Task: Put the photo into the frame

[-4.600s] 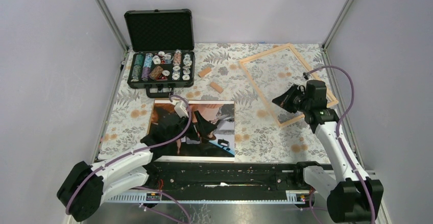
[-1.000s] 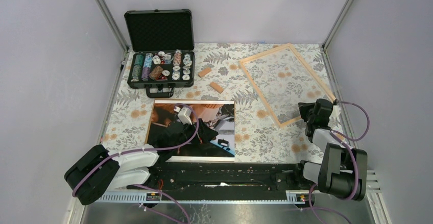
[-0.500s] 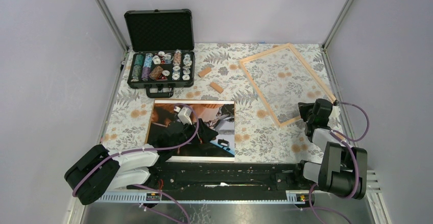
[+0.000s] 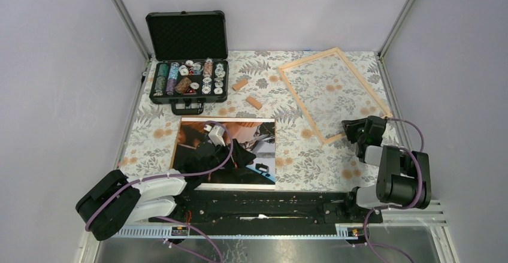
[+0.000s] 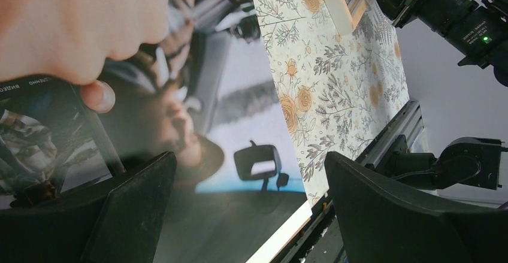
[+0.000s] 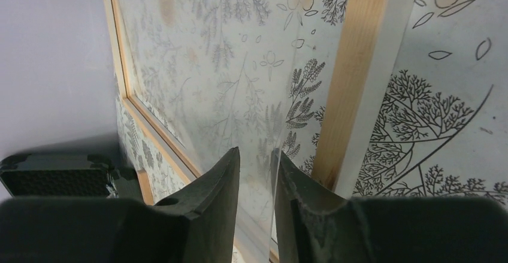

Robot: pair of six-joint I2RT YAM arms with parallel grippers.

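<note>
The photo [image 4: 263,134], a dark print of people with a white edge, lies flat at the table's near left. My left gripper [image 4: 236,155] hovers low over it, open wide, with nothing between its fingers. In the left wrist view the photo [image 5: 197,95] fills the space under the left gripper [image 5: 248,161]. The frame [image 4: 302,105], thin pale wooden strips round a clear pane, lies at the back right. My right gripper [image 4: 347,128] sits at its near corner. In the right wrist view the right gripper [image 6: 257,155] has its jaws slightly parted around the pane's edge, beside the frame [image 6: 353,77].
An open black case [image 4: 189,77] of poker chips stands at the back left. Two small wooden blocks [image 4: 240,84] [image 4: 254,102] lie between the case and the frame. A black rail [image 4: 263,206] runs along the near edge. Walls close in both sides.
The right gripper's jaws have parted from shut. It moved right, then a little left, and the frame shifted slightly left and away. The left arm and the photo have not moved.
</note>
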